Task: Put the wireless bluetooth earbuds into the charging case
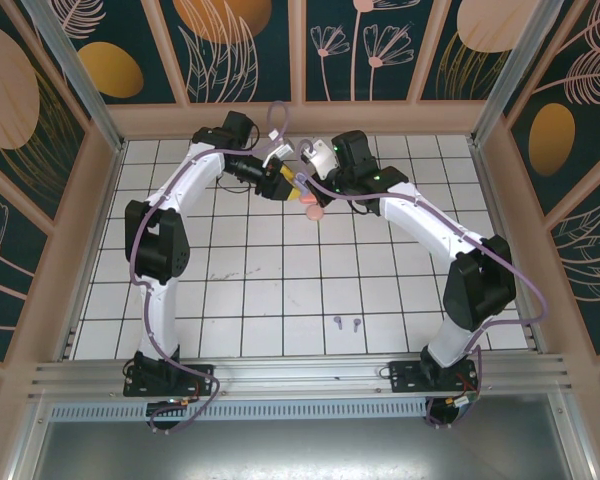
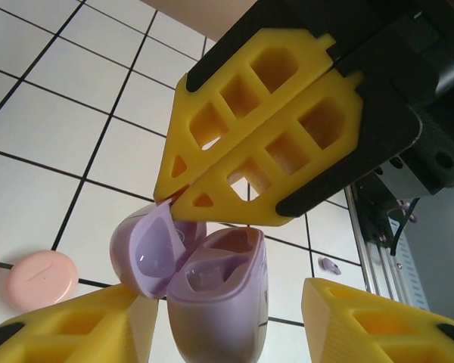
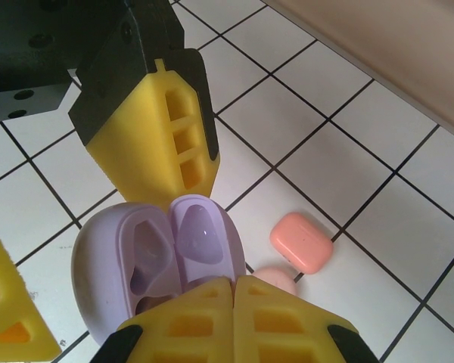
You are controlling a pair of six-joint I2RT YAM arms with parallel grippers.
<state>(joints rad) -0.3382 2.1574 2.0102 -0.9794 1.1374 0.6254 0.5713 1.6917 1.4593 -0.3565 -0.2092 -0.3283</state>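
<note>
— Where are the buds?
— Two purple earbuds (image 1: 337, 321) lie loose on the white tiled table (image 1: 240, 300), lower middle of the top view, well apart from both arms.
— And the grippers?
— The left gripper (image 2: 223, 291) is half spread, its yellow cut-out fingers (image 2: 83, 333) on either side of the glossy lilac charging case (image 2: 219, 310). The right gripper (image 3: 233, 291) is pressed closed, tips touching the open lid (image 2: 155, 253).
— Pinching it?
— Yes.

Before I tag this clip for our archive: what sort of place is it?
Probably a purpose-built robot test booth, not a home: a white gridded table, leaf-patterned walls close around it, and two arms bolted to an aluminium rail.
</note>
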